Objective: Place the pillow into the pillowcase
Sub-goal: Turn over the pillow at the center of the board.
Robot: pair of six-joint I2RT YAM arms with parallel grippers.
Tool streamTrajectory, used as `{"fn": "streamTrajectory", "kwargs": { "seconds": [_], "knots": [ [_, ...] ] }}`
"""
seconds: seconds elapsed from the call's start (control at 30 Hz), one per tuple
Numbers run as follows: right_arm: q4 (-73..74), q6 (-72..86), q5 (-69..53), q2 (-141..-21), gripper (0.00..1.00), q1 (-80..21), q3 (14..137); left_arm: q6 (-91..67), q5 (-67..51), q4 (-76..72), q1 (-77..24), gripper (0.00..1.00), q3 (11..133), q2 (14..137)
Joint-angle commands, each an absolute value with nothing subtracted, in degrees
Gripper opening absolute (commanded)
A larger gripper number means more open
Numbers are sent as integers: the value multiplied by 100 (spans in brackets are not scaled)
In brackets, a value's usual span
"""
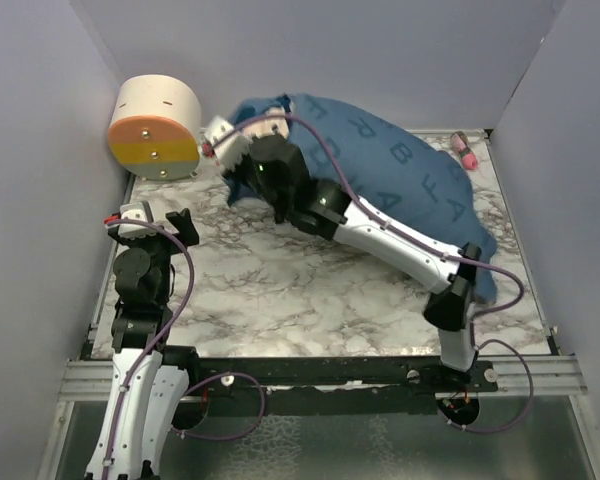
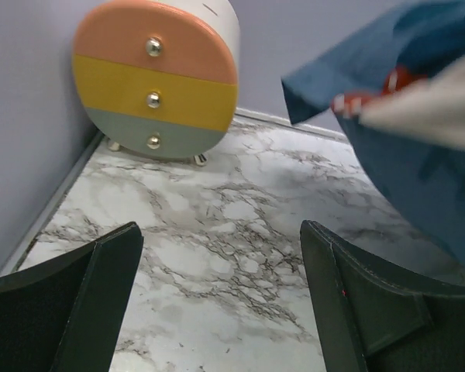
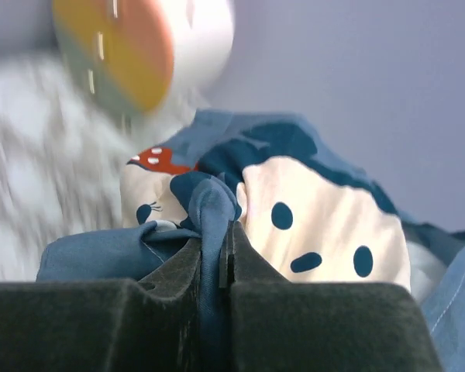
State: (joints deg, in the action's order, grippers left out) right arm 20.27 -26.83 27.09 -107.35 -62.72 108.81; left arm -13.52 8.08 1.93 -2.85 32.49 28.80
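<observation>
Pinching a fold of the pillowcase, the right gripper is clamped tight. Left gripper hangs wide open, worktop beneath it, holding nothing.

- The pillowcase is showing loose dark blue capital letters across its lighter blue fabric in the top view.
- An R, a B and an A are reading fairly clearly; the others are lying too creased or small to tell.
</observation>
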Motion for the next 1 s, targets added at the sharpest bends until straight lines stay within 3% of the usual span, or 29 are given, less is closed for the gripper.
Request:
{"fn": "streamTrajectory", "kwargs": {
  "seconds": [0.0, 0.2, 0.37, 0.43, 0.47, 0.53, 0.63, 0.7, 0.97],
  "knots": [
    [1090, -2750, 1487, -11765, 1, -6750, 15126, -1179, 1585, -109, -277, 85, 3036, 2380],
    [-1400, -2869, 2667, -9968, 1, -6345, 12948, -1159, 1522, -163, -280, 85, 3002, 2342],
    [-1553, -1490, 3301, -8003, 1, -4203, 10446, -1172, 1303, -225, -323, 85, 2982, 2351],
    [-1849, -1268, 3617, -7351, 7, -3455, 9263, -1175, 1051, -308, -363, 85, 2956, 2370],
    [-1847, -1029, 3735, -7067, 11, -3095, 8789, -1168, 915, -350, -387, 85, 2947, 2405],
    [-1251, -338, 3597, -6614, 27, -2391, 8072, -1172, 657, -421, -433, 84, 2927, 2493],
    [-716, 166, 3003, -6189, 72, -1816, 7349, -1189, 427, -465, -514, 84, 2918, 2634],
    [-433, 170, 2066, -6054, 97, -1802, 7144, -1216, 275, -490, -570, 84, 2914, 2731],
    [1674, 1022, -2199, -6850, 100, -1802, 7787, -2156, -1336, -462, -668, 87, 3142, 3446]
  ]
}}
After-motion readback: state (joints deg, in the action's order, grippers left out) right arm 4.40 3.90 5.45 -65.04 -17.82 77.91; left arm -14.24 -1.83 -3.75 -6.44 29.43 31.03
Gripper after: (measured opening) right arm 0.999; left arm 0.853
